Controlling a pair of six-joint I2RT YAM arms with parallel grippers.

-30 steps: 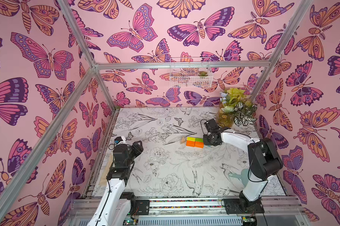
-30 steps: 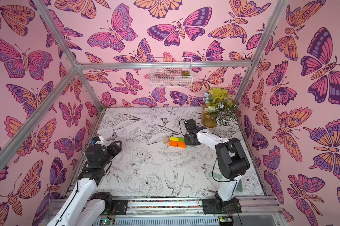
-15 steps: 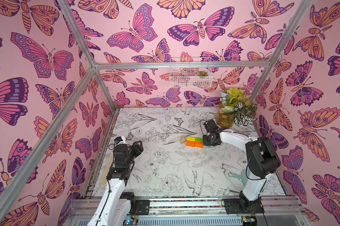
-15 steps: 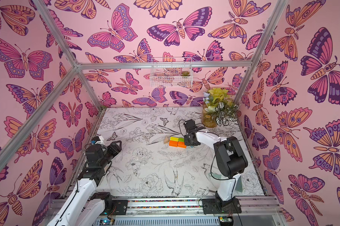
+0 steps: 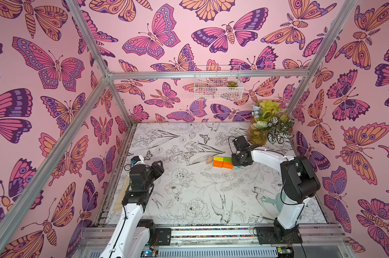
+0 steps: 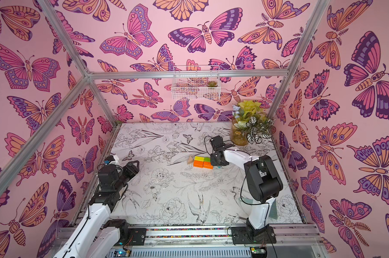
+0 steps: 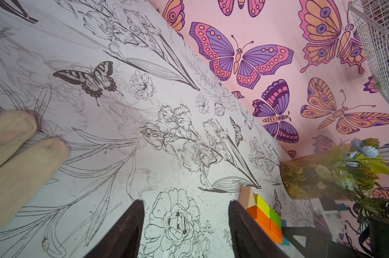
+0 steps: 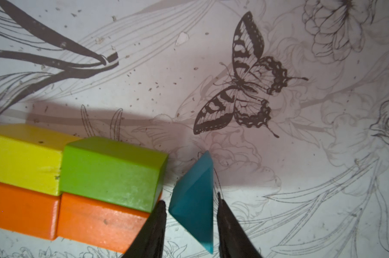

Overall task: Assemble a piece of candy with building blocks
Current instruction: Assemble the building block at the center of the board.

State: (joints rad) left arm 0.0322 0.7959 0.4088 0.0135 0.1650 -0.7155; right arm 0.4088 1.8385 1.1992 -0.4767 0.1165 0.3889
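Note:
Four bricks lie as a rectangle on the table: yellow point(image 5: 218, 159) and green point(image 5: 227, 159) behind, two orange point(image 5: 222, 164) in front. A tan triangle point(image 5: 209, 160) touches the rectangle's left end. In the right wrist view a teal triangle point(image 8: 193, 201) rests on the table just off the green brick point(image 8: 113, 172) and an orange brick point(image 8: 99, 221), a narrow gap apart. My right gripper point(image 8: 190, 200) straddles the teal triangle, open, with slim gaps on both sides. My left gripper point(image 7: 185, 203) hangs open and empty at the table's left side point(image 5: 158, 166).
A glass vase of plants point(image 5: 259, 131) stands at the back right, close behind the right arm. A wire basket point(image 5: 218, 82) hangs on the back wall. A pale green scoop point(image 5: 276, 201) lies by the right arm's base. Beige padded fingers point(image 7: 21, 156) lie at the left.
The right jaws have parted slightly and let go of the teal triangle, which rests beside the rectangle's right end. The left arm has not moved.

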